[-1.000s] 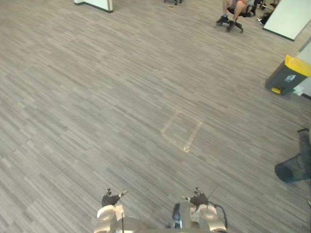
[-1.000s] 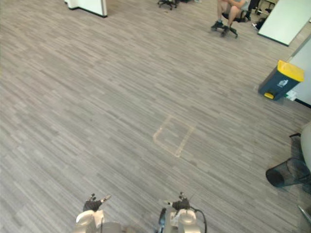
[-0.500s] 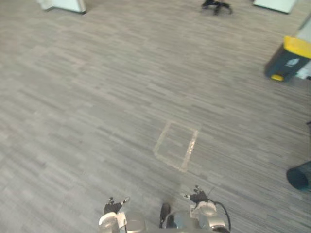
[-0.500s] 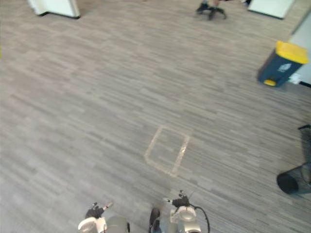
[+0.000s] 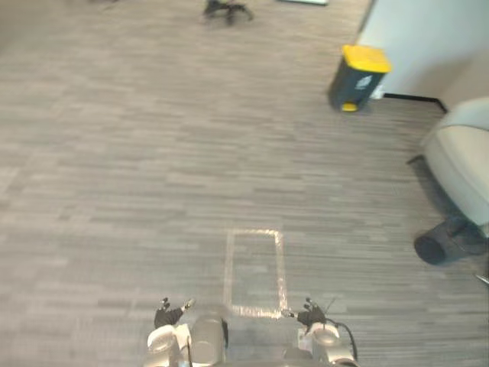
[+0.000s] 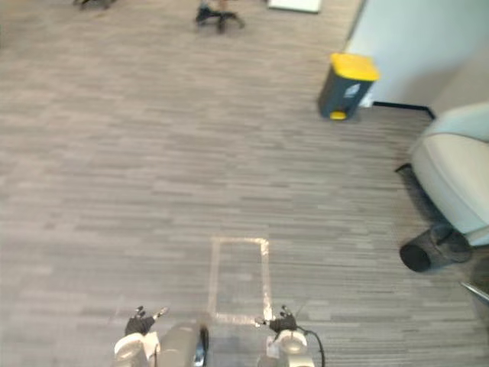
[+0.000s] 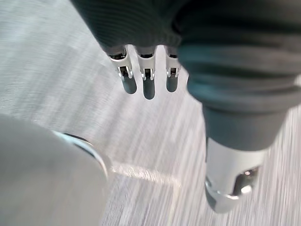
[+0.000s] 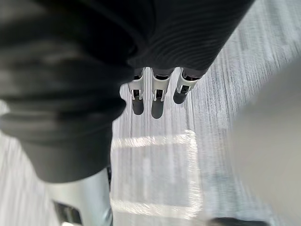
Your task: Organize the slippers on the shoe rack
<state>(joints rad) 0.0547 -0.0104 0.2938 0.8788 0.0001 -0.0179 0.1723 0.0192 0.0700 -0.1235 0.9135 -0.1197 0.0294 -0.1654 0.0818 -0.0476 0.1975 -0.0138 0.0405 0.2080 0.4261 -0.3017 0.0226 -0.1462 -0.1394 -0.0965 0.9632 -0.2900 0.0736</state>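
Two things run off the frame: a pale seat (image 5: 462,160) at right, a blurred chair base (image 5: 225,9) at top. Left hand (image 5: 170,314) and right hand (image 5: 311,315), bottom centre, hang straight-fingered, holding nothing.

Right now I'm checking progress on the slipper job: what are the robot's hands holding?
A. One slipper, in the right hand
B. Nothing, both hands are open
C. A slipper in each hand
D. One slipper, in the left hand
B: in the wrist views the left hand and the right hand each hang with relaxed fingers over the grey floor, with nothing between fingers and thumb.
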